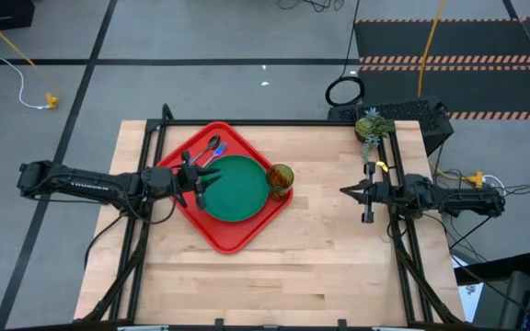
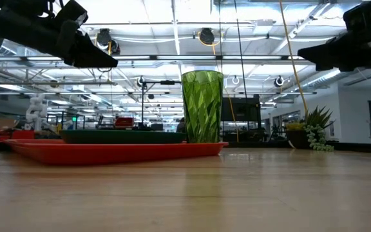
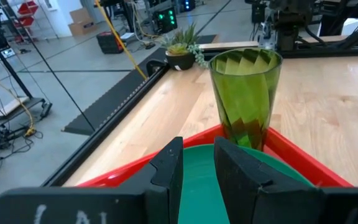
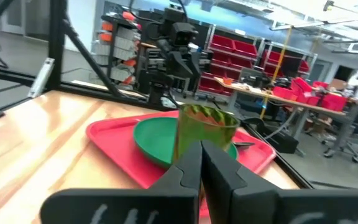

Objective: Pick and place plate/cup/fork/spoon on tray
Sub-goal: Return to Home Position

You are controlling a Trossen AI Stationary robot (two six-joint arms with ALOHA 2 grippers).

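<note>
The red tray (image 1: 212,230) lies on the table at the centre left. The dark-green plate (image 1: 239,191) lies flat in it. The olive-green cup (image 1: 281,177) stands upright on the tray's right corner, beside the plate, and shows in the low view (image 2: 203,106). The spoon (image 1: 214,143) and the blue fork (image 1: 206,157) lie in the tray's far part. My left gripper (image 1: 208,180) hovers above the plate's left side, open and empty (image 3: 197,171). My right gripper (image 1: 343,192) is shut and empty, raised to the right of the cup (image 4: 201,158).
A small potted plant (image 1: 371,127) stands at the table's far right, behind my right arm. Bare wood lies between the tray and my right gripper and along the near edge (image 1: 283,285). Black frame rails run along the table's left and right sides.
</note>
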